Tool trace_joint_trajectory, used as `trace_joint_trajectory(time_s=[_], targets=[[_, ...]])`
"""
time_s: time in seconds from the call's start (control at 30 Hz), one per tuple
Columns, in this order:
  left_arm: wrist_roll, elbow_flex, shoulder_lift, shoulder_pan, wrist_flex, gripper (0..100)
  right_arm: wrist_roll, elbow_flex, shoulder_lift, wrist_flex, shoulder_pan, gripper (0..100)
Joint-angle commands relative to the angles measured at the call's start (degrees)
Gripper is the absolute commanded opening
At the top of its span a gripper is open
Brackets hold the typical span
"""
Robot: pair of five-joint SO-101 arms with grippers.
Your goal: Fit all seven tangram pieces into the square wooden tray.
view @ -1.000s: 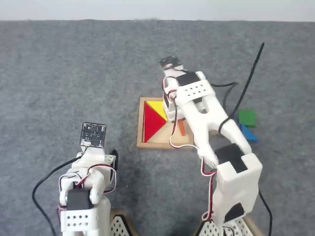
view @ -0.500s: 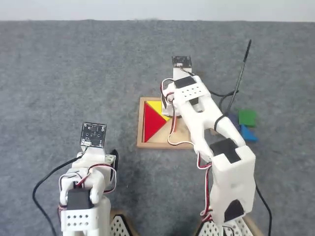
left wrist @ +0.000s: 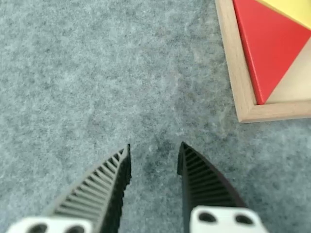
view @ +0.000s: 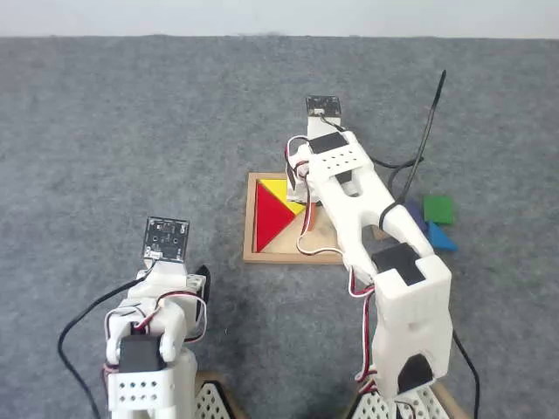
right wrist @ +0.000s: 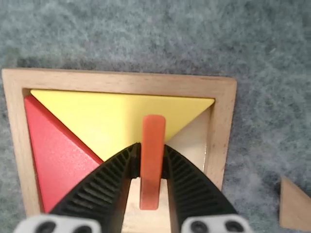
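The square wooden tray [view: 248, 256] lies at mid-table with a red triangle [view: 271, 218] and a yellow triangle [view: 278, 187] inside. My right gripper [right wrist: 152, 147] hangs over the tray [right wrist: 121, 80], shut on an orange piece [right wrist: 152, 131] held on edge above the yellow triangle [right wrist: 107, 114] and beside the red triangle [right wrist: 51, 155]. Bare wood shows in the tray's corner next to the orange piece. My left gripper [left wrist: 154, 154] is open and empty over the carpet, short of the tray's near-left corner [left wrist: 243, 110].
A green piece [view: 438, 209] and a blue piece [view: 441, 236] lie on the carpet right of the tray, partly behind the right arm [view: 354, 192]. A tan wooden piece [right wrist: 295, 205] lies just outside the tray. Grey carpet stretches open on the left.
The right arm's wrist swung right and farther over the tray, so the orange piece is now mostly hidden beneath it in the high view. The left arm stayed still.
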State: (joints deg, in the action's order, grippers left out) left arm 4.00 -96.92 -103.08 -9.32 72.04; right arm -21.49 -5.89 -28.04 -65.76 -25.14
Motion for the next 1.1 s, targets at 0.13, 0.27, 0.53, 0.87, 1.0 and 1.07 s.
trace_joint_trajectory(time_s=[0.13,0.27,0.53,0.87,1.0,1.07], targets=[[0.35,0.48,-1.58,0.0,0.53,15,4.92,-3.08,1.19,-0.22,0.75,9.2],[0.35,0.48,-1.58,0.0,0.53,15,4.04,-3.08,1.19,-0.22,0.84,23.6],[0.35,0.48,-1.58,0.0,0.53,15,8.79,-4.04,2.07,-0.22,0.84,38.7],[0.35,0.48,-1.58,0.0,0.53,15,14.68,1.23,16.04,-1.45,0.84,38.8],[0.35,0.48,-1.58,0.0,0.53,15,20.48,15.65,26.51,6.81,0.4,38.7],[0.35,0.48,-1.58,0.0,0.53,15,22.86,25.32,32.31,12.53,0.84,38.7]])
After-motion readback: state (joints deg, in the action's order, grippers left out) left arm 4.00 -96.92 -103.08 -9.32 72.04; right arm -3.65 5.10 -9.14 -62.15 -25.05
